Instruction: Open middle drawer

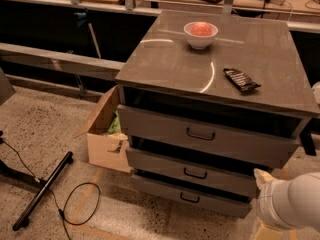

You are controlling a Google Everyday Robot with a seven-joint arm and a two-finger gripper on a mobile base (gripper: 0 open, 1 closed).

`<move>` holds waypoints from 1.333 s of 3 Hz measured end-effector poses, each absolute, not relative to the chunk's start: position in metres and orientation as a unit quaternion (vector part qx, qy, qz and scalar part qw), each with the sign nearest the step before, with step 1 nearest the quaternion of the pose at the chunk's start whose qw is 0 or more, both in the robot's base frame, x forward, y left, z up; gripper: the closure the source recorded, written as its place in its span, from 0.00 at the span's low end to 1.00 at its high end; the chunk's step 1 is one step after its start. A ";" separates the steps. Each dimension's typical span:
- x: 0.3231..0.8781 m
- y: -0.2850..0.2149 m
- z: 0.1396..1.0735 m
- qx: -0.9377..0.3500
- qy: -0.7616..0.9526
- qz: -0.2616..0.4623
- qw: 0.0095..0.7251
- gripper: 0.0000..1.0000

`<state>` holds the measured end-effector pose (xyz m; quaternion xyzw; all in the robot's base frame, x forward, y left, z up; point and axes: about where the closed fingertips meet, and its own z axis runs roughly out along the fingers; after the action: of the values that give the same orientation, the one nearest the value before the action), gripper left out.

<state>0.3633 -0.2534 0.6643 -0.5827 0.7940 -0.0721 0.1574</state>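
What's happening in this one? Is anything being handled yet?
A white robot arm comes in from the lower right, beside a grey metal three-drawer cabinet. Its gripper sits low at the picture's bottom edge, right of the drawer fronts and mostly cut off. The grey middle drawer is not pulled out, and nothing touches its small dark loop handle. A white bowl and a dark packet lie on top.

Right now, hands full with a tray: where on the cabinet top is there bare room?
Cabinet top: bare along the left edge and front-left, beside the bowl; also the right rear corner behind the dark packet. Crowded low right: the gripper sits by the middle drawer's right end.
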 end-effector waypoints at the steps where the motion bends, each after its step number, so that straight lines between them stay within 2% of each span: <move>1: 0.355 -0.248 0.620 -0.592 0.789 -0.065 0.155 0.00; 2: 0.355 -0.248 0.621 -0.592 0.789 -0.065 0.155 0.00; 3: 0.361 -0.244 0.611 -0.595 0.783 -0.081 0.162 0.18; 4: 0.376 -0.240 0.595 -0.604 0.770 -0.096 0.183 0.18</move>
<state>0.3758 -0.2399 0.5951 -0.6036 0.7701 -0.0957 0.1830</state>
